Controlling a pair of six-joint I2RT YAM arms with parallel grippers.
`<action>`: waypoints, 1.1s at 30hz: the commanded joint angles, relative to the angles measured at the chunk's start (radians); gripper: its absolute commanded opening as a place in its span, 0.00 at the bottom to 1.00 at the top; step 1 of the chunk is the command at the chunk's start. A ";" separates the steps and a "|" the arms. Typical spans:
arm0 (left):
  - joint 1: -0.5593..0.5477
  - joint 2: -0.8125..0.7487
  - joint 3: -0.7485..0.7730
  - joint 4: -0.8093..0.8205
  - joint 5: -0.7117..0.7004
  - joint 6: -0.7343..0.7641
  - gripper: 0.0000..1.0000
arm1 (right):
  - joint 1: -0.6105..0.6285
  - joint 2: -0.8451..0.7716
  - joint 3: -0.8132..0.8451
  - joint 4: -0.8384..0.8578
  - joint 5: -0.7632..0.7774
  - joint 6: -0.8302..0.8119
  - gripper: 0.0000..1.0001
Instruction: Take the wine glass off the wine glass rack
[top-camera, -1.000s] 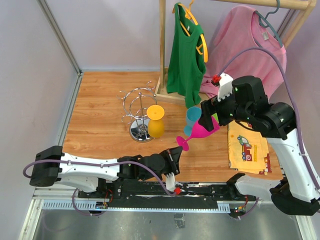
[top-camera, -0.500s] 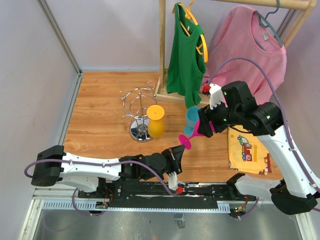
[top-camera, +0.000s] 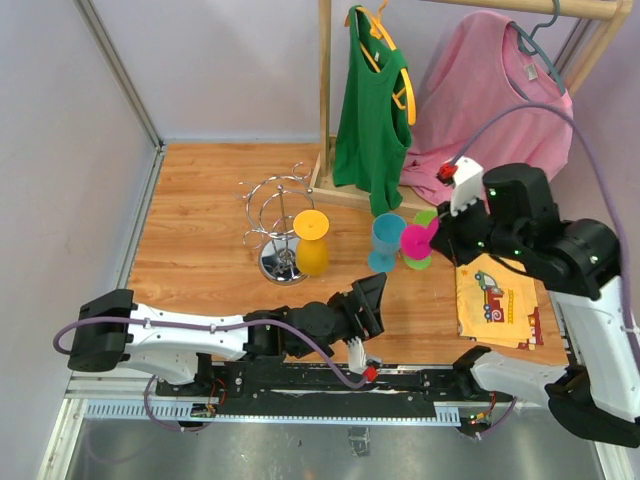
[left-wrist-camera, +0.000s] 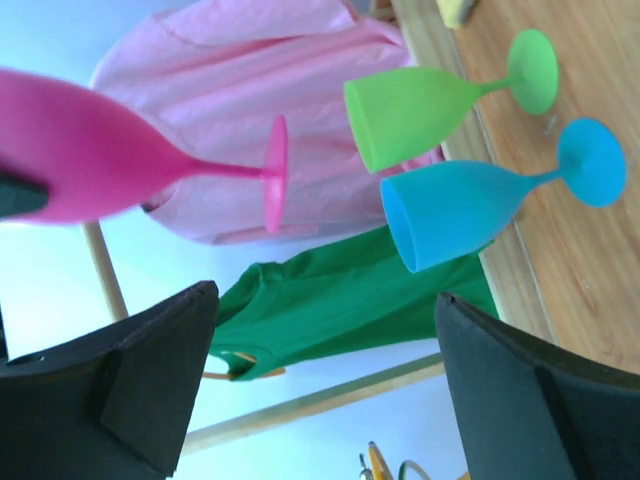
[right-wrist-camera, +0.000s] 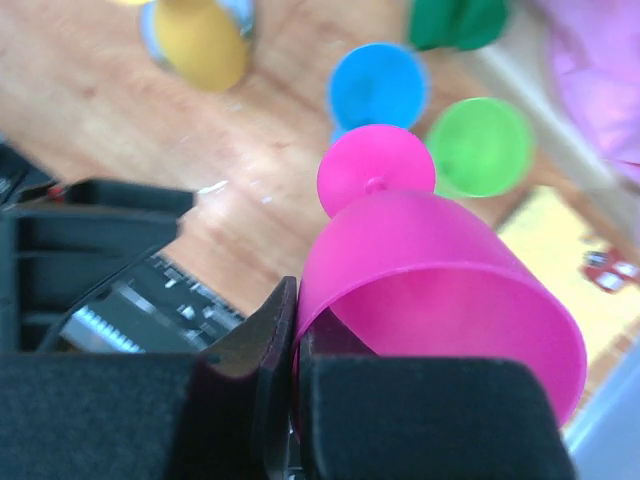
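above the right half of the table (top-camera: 200, 190), your right fingers (right-wrist-camera: 245, 375) clench the rim of the pink wine glass (top-camera: 415, 240). it is tilted in the air, well apart from the wine glass rack (top-camera: 272, 222), over the standing green glass (right-wrist-camera: 480, 145) and blue glass (top-camera: 384, 240). your left fingers (left-wrist-camera: 150, 390) hang spread wide near the front edge, gripping nothing.

The yellow plastic wine glass (top-camera: 312, 246) hangs at the right of the silver wire wine glass rack (top-camera: 270, 215); further right stands the blue plastic wine glass (top-camera: 384, 240) (the green plastic wine glass (right-wrist-camera: 480, 146) seemingly just beyond it).
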 joint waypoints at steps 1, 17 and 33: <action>-0.003 0.004 0.059 0.119 0.004 0.013 0.98 | -0.011 -0.018 0.119 -0.078 0.362 -0.030 0.01; 0.146 0.240 1.058 -0.106 -0.165 -0.589 0.98 | -0.102 -0.126 -0.272 0.096 0.419 0.054 0.01; 0.925 0.201 1.200 -0.701 0.057 -1.616 0.98 | -0.101 -0.077 -0.526 0.246 0.237 0.109 0.01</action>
